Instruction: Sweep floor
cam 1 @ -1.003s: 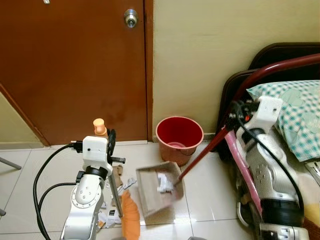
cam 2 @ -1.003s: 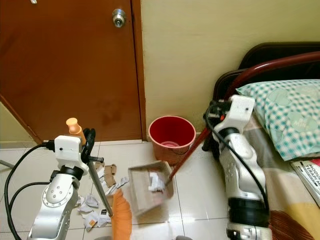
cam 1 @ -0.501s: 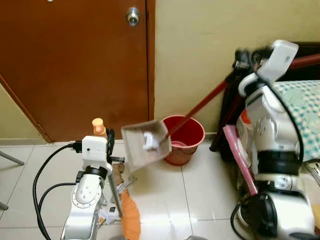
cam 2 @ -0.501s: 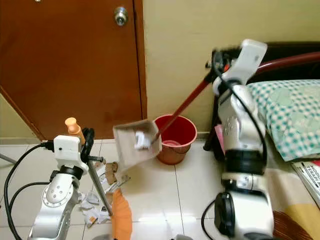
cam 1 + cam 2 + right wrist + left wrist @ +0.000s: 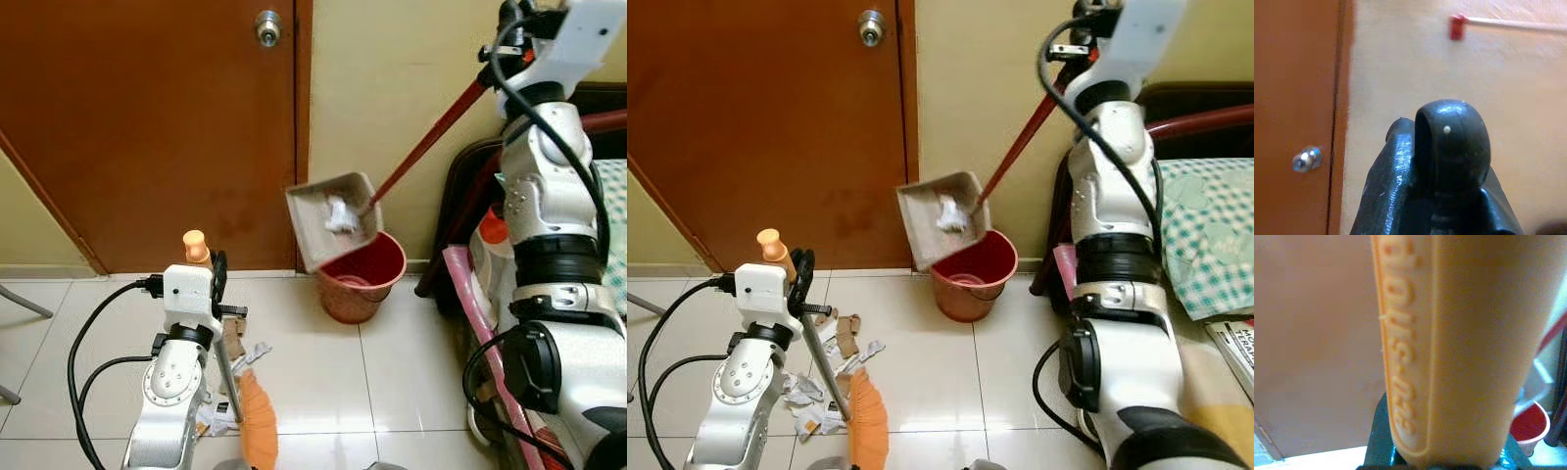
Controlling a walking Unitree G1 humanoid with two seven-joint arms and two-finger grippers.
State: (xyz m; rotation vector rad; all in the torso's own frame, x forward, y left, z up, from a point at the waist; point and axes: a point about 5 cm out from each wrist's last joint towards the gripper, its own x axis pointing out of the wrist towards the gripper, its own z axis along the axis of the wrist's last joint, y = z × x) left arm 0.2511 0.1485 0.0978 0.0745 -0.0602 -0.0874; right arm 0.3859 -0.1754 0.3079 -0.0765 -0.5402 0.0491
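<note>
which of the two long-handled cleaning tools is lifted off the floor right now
The dustpan on the red handle, raised by the right gripper and tilted over the red bucket. The orange broom in the left gripper rests on the tiles.

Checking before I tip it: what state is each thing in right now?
Dustpan: lifted, tilted above the bin, paper scrap inside.
Red bin: upright, open, on the floor.
Broom: head down on the floor, by the litter.
Paper litter: scattered on the tiles.
Door: shut.
</note>
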